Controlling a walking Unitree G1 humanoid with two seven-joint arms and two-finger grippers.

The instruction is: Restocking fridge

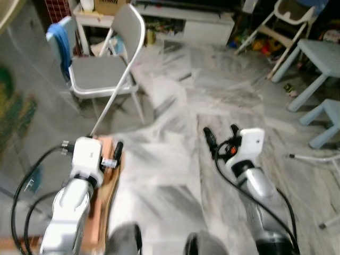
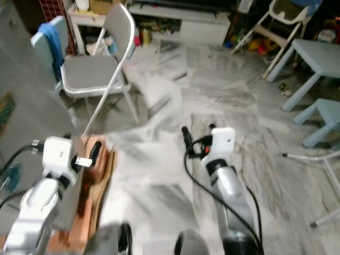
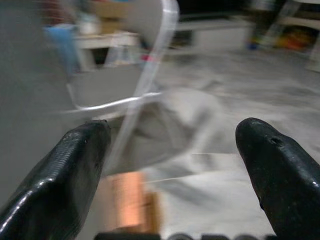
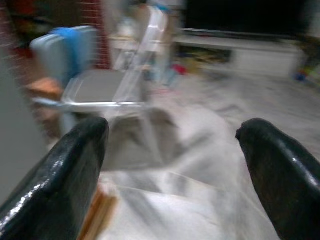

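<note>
Looks like the robot's mid-walk here, everything's blurry. On the far left there's a grey surface [image 1: 21, 106] that might be the fridge, can't say for sure, and no groceries anywhere. The left gripper [image 3: 170, 165] hovers spread wide and empty, right by an orange-brown wooden thing [image 1: 109, 180] low on the left. A folding chair [image 1: 106, 69] stands beyond it. The right gripper [image 1: 220, 135] is also spread, holding nothing, over the marble floor [image 1: 175, 106]. I'd guess it's in the fetching stage; next it needs to find stock to grab.
</note>
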